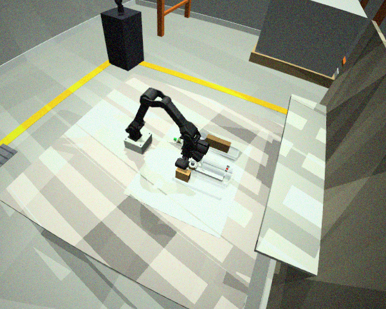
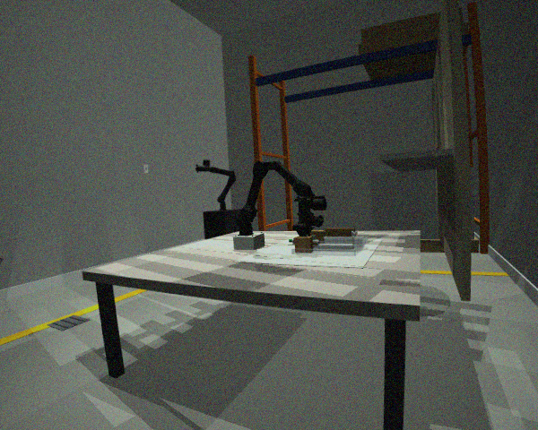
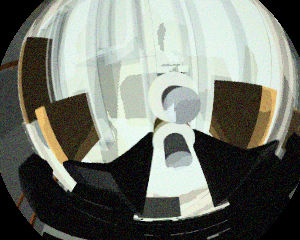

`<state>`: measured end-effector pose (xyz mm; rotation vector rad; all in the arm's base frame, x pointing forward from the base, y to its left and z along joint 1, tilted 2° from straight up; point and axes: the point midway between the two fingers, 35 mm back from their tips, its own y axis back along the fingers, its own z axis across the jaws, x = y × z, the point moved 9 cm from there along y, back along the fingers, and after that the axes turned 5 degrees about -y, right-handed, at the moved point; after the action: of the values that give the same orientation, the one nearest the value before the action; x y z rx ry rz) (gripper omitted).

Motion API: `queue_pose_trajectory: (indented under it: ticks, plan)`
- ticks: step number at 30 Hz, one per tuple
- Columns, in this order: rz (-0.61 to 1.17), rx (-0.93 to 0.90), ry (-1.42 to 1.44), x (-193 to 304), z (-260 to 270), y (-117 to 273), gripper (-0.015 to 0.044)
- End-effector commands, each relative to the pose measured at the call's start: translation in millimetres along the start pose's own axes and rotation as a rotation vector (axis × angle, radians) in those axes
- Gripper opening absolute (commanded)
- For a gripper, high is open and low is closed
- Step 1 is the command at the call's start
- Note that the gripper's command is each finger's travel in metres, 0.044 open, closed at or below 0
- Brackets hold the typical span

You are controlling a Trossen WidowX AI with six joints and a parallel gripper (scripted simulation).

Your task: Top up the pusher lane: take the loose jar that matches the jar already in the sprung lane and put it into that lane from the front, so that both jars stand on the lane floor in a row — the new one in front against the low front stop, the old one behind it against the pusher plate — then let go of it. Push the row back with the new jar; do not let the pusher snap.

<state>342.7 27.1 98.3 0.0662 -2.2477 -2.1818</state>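
Much of the work is hidden from above: the black gripper (image 1: 188,163) (image 2: 303,232) (image 3: 172,134) covers the front of the clear lanes (image 1: 214,173) (image 2: 336,245). In the wrist view its fingers are seen partly open, closed on the nearer white-rimmed round jar (image 3: 174,144), whose lower part is hidden. The farther white-rimmed round jar (image 3: 155,95) is seen just ahead, in line with it and overlapping it in view; whether the two touch cannot be told. Contact with the lane floor or low front stop cannot be made out either, and the pusher plate is hard to distinguish.

Room at the sides is narrowed by brown blocks — one (image 1: 183,174) (image 2: 302,244) close beside the gripper, a longer one (image 1: 219,143) (image 2: 340,231) across the lanes. Pale sheet (image 1: 199,206) (image 2: 316,262) extends beyond the nearer block towards the table (image 1: 127,229) (image 2: 260,282) edge. A small green-ended item (image 1: 175,139) is partly visible behind the arm. The small red-and-dark detail (image 1: 227,168) at the lanes' far end is too blurred to be read.
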Motion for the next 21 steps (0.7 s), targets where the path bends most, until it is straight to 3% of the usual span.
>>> queue_pose_trajectory:
  ticks: [1, 21]
  plan:
    - [-0.012, 0.001, 0.0, -0.9, -0.3, 0.0, 0.0]
    - [-0.012, 0.001, 0.0, 2.4, -0.6, -0.1, 0.0]
